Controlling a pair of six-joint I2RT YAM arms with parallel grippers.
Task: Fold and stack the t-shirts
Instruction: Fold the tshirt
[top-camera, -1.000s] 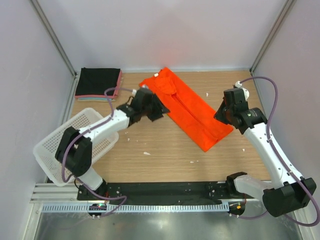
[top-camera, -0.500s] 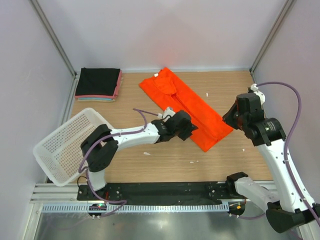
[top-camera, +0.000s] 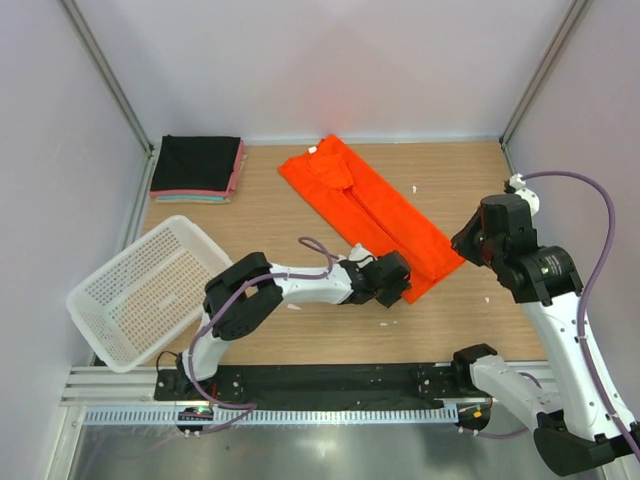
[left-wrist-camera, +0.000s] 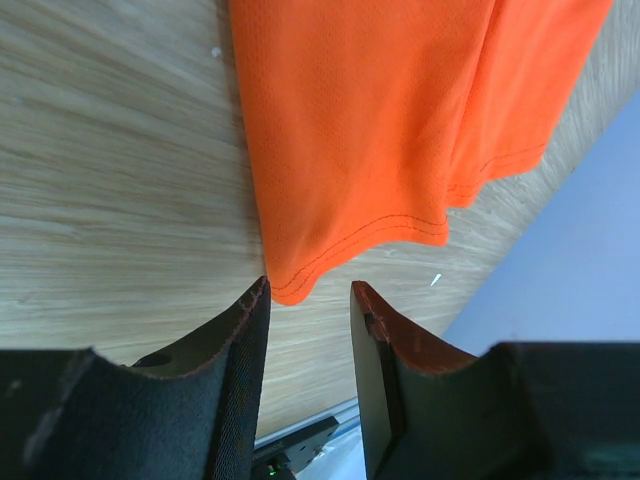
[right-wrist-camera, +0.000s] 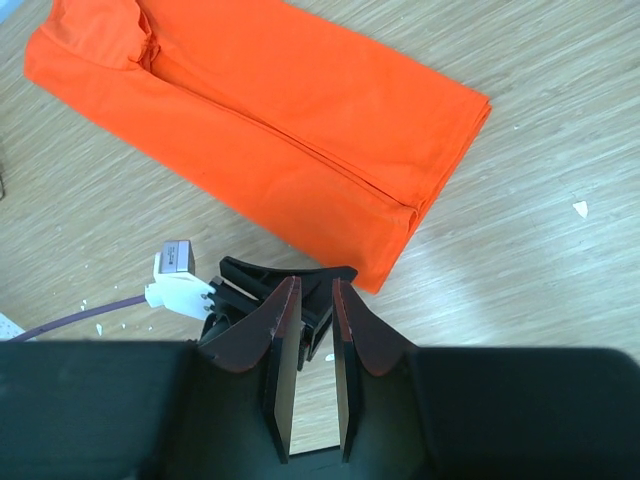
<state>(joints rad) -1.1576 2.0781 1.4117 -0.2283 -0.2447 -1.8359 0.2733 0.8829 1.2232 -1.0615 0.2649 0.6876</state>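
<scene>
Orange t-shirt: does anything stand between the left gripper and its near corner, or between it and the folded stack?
Nothing visible does. The left gripper, jaws apart, sits right at the hem corner of the orange t-shirt. Only bare table lies between that shirt and the folded stack.

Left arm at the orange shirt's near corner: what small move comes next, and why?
Probably ease the left gripper forward and close on the hem corner of the orange t-shirt: its jaws stand open with that corner just at their tips, not yet between them.
</scene>
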